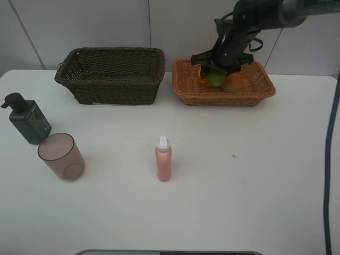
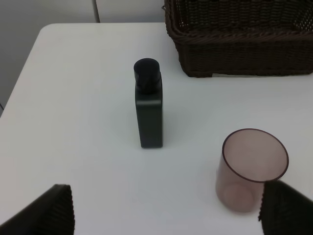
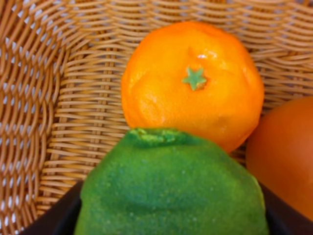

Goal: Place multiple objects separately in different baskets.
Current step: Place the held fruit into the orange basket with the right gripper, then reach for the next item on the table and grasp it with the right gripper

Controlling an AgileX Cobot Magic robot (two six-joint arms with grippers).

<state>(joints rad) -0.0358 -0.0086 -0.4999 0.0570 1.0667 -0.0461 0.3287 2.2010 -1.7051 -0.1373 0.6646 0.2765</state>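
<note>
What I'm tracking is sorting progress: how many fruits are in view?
3, all at the tan basket: the orange inside, the green fruit in the right pincer, the red-yellow fruit beside the orange. The arm may hide others.

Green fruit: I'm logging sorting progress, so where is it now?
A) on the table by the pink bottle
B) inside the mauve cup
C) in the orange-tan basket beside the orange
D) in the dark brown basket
C: the right wrist view shows the green fruit next to the orange, with the tan weave of the orange-tan basket around them.
</note>
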